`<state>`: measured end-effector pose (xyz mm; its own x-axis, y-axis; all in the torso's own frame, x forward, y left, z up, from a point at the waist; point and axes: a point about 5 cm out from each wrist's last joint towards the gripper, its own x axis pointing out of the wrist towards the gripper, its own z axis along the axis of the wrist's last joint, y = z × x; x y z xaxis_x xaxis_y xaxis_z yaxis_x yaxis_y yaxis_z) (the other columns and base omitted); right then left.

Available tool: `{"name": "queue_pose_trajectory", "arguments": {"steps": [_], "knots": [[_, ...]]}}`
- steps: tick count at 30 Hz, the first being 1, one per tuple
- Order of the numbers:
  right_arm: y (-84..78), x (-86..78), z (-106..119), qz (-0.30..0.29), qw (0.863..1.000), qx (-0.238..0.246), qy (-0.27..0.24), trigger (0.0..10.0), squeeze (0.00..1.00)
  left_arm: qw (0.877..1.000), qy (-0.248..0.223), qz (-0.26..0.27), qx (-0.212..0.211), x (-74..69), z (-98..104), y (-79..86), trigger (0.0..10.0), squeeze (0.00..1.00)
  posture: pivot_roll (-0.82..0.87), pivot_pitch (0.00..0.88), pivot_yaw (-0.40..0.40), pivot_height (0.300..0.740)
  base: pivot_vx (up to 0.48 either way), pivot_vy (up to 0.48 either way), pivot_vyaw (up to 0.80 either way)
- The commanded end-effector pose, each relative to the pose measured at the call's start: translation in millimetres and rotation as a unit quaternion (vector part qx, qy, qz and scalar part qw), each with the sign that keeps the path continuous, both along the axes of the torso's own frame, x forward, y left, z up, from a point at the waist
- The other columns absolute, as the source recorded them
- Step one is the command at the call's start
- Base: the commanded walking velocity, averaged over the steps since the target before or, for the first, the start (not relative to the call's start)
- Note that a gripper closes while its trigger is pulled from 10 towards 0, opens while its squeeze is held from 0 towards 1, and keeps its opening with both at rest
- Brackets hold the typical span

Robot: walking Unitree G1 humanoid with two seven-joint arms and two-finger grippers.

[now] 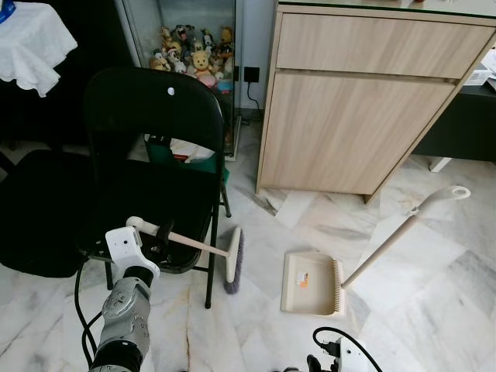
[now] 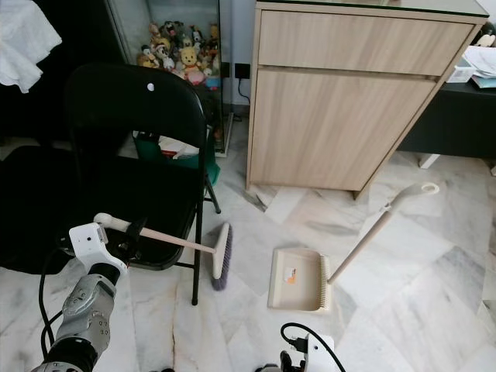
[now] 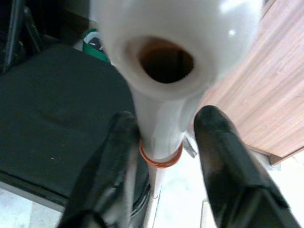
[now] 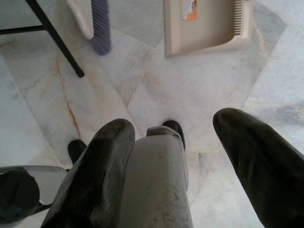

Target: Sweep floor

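Left end effector (image 1: 160, 233) pinches the broom (image 1: 203, 246) handle, bristles touching marble floor (image 1: 256, 325) beside the dustpan (image 1: 312, 284). Right end effector (image 4: 178, 156) spread, idle. Sweeping looks barely begun.

Right gripper (image 4: 185, 156) hung open over marble floor (image 4: 190, 95); dustpan (image 4: 204, 23), broom bristles (image 4: 100, 23) and chair leg (image 4: 57, 40) lay ahead.
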<state>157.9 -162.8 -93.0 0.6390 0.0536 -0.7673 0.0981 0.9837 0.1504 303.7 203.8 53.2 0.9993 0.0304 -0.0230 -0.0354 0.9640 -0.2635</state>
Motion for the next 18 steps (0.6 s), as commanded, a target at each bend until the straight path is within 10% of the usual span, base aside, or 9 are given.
{"name": "queue_pose_trajectory", "arguments": {"steps": [1,18], "knots": [[1.6,-5.9,-3,-0.001,1.000,-0.001,0.013,10.0,0.00,1.000,0.017,-0.004,-0.003,-4.0,-8,-0.1,0.0,0.00,-0.17,0.194,-0.037,0.740,0.000,0.000,0.00],[-13.8,35.9,14,-0.010,1.000,-0.009,0.002,10.0,0.00,1.000,0.009,-0.005,-0.013,-3.6,-5,-0.1,0.0,0.00,-0.17,0.175,-0.030,0.740,0.000,0.000,0.00]]}}
